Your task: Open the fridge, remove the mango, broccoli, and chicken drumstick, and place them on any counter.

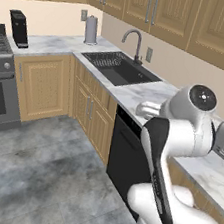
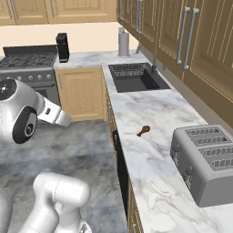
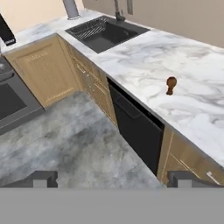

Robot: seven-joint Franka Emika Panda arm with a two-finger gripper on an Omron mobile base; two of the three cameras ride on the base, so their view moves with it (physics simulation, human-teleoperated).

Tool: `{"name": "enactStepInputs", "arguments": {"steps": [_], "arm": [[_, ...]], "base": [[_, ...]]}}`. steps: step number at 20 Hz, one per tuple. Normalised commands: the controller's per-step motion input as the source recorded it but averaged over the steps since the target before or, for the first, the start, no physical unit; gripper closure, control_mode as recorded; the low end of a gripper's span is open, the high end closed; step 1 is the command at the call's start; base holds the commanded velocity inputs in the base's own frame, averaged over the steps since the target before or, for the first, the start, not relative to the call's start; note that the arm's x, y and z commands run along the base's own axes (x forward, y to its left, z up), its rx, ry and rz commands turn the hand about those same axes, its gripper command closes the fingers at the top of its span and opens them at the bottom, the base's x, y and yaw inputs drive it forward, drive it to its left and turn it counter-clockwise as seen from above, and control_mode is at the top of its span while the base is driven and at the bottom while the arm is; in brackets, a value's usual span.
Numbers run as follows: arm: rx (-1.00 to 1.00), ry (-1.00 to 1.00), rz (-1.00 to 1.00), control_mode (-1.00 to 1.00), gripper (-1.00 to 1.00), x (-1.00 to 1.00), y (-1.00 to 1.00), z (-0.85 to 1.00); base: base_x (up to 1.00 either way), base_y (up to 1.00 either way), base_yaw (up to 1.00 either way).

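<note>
- Hand view is looking down across the kitchen, with the gripper (image 3: 112,179) hanging over the grey floor (image 3: 65,144), well out from the counter (image 3: 144,57).
- Its two dark fingertips (image 3: 41,178) are sitting far apart at the bottom of that view, so the jaws are standing wide open and are holding nothing.
- The chicken drumstick (image 3: 170,85) is lying on the counter, a small reddish-brown piece resting between the dark sink (image 2: 136,77) and the grey toaster (image 2: 207,161), above the black dishwasher front (image 3: 135,127).
- The white arm (image 1: 180,144) is rising beside the counter in the left base view, its hand turned away from the stone top.
- Judging from this, one of the three items is already delivered, and the robot is apparently between trips.
- Mango, broccoli and fridge cannot be placed from these pictures.
- The next move is likely calling for the base to drive toward the fridge and for the open gripper to reach inside for another item.
</note>
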Motion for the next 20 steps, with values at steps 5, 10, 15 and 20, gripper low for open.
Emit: {"name": "enactStepInputs", "arguments": {"steps": [5,10,15,20], "arm": [[0.0,0.18,0.05,1.0,-1.0,-0.13,0.21,0.27],[0.0,0.0,0.0,1.0,-1.0,0.0,0.0,0.0],[0.0,0.0,0.0,1.0,-1.0,0.0,0.0,0.0],[0.0,0.0,0.0,1.0,-1.0,0.0,0.0,0.0]], "base": [[-0.05,0.31,0.13],[-0.24,1.0,0.73],[-0.27,1.0,0.73],[-0.07,0.79,0.77]]}}
